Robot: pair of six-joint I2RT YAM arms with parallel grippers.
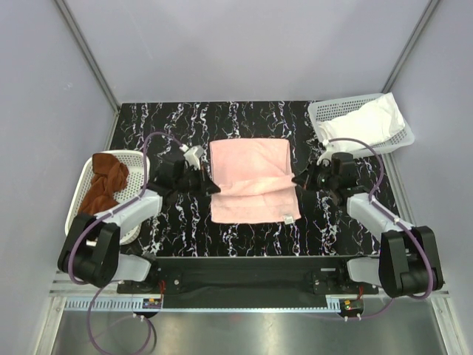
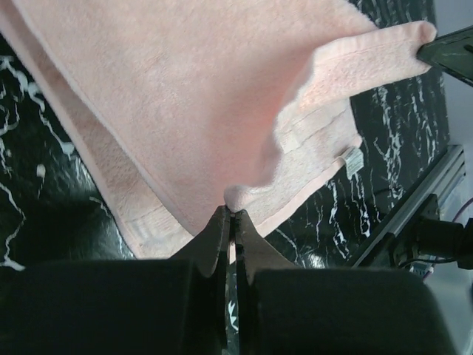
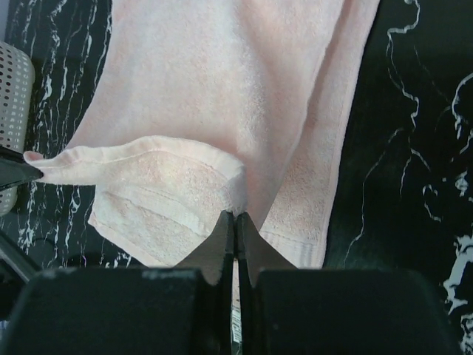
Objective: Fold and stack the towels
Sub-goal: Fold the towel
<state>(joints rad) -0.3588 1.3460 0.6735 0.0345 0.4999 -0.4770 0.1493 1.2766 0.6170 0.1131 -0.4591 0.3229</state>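
Well, closest to us the two black arm bases sit by a silver metal rail (image 1: 244,314) at the near edge. From there the arms reach out over the shiny black table top with white squiggly lines (image 1: 244,240).

The left gripper (image 2: 230,211) has its jaws squeezed together on the left side of the soft pale pink terry cloth towel (image 1: 247,166). The right gripper (image 3: 236,214) has its jaws squeezed together on the right side. The pink towel lies in the middle of the table. A strip across its middle is lifted up a little, and a small white tag (image 1: 287,218) shows at its near right corner. I think both grippers hold the sides at the same spot so the cloth stays straight and folds over evenly. The fold looks nearly done.

Further back, a white plastic basket full of holes (image 1: 134,157) sits at the table's left edge, with the rust-brown towel (image 1: 103,185) bunched up inside. Another white mesh basket (image 1: 319,118) sits at the far right corner and holds the crumpled white towel (image 1: 373,118). I guess they are kept to the sides so the middle has room for folding.

Plain pale grey walls (image 1: 244,44) stand all around.
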